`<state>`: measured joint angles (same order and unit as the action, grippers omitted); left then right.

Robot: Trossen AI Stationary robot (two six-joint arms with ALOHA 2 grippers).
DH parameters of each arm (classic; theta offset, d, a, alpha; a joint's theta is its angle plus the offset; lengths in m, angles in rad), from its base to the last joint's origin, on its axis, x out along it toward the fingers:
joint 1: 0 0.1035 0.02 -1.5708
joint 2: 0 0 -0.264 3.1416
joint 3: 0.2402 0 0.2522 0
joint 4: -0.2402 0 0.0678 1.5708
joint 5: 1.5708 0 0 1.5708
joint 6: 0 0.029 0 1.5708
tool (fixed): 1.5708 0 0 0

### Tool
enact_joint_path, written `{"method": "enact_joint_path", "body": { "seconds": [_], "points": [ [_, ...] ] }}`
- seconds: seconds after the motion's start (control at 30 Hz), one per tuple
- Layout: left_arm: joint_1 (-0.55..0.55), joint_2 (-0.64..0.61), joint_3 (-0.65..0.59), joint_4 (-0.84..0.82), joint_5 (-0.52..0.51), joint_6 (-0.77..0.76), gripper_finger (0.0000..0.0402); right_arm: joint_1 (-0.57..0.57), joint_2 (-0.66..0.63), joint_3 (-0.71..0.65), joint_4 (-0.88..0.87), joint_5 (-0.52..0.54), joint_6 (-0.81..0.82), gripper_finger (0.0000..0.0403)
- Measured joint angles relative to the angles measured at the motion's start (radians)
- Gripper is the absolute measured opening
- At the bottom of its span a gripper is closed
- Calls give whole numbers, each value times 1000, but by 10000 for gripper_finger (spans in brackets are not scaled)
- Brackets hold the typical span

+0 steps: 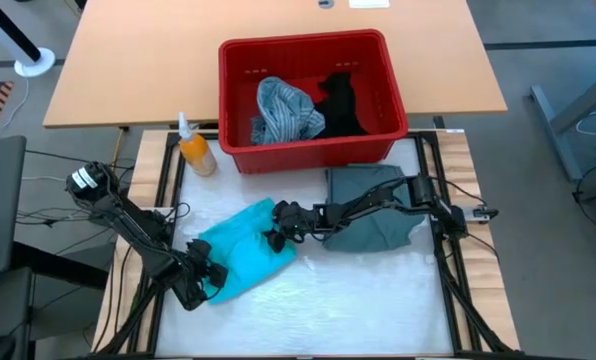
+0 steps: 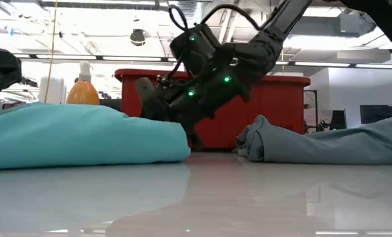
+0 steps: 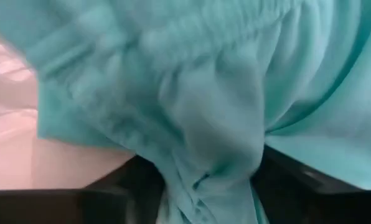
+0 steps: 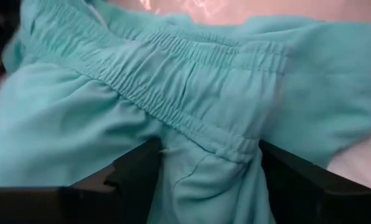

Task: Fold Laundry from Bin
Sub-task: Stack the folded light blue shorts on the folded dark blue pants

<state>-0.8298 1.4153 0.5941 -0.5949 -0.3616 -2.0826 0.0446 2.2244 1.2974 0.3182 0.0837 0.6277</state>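
I think I work here in a robotics lab or a test workshop, not a home. The table (image 1: 308, 300) sits in a metal frame (image 1: 448, 250) with loose cables (image 1: 48, 185) beside it on a grey floor (image 1: 558, 200). Behind it stands a plain wooden desk (image 1: 158, 70), like in an office. In the low view I see an open industrial ceiling (image 2: 117, 20) with long strip lights (image 2: 327, 64) and exposed pipes, and a dark office chair (image 2: 337, 118) far in the back. A spray bottle (image 1: 194, 148) with orange liquid stands near a red bin (image 1: 308, 100).
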Motion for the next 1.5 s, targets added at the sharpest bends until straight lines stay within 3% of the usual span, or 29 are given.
{"method": "enact_joint_path", "body": {
  "seconds": [0.1,0.2,0.33,0.47,0.67,0.77,0.97,1.13,1.33,1.5],
  "points": [
    [6,1,-6,21,-12,26,118,13,0,1,-7,-14,6,223],
    [6,5,-7,26,-60,29,34,17,-8,0,-5,-46,9,148],
    [14,14,-9,54,-150,10,16,11,-8,-2,56,-142,-7,42],
    [41,-3,-11,138,-227,86,10,5,-46,-7,35,-210,11,35],
    [105,-106,14,269,-323,330,3,1,-244,-4,-150,-181,-63,35],
    [160,-165,44,348,-315,513,2,0,-348,-5,-287,-139,-101,35],
    [324,-198,144,514,-232,858,2,-12,-575,-3,-560,-85,-78,35],
    [508,-135,258,546,-96,1078,1,3,-733,-4,-826,90,-67,35],
    [676,60,406,630,109,1255,1,51,-910,-18,-1149,316,25,35],
    [774,282,597,671,269,1343,0,101,-1047,-75,-1393,478,185,35]
  ]
}}
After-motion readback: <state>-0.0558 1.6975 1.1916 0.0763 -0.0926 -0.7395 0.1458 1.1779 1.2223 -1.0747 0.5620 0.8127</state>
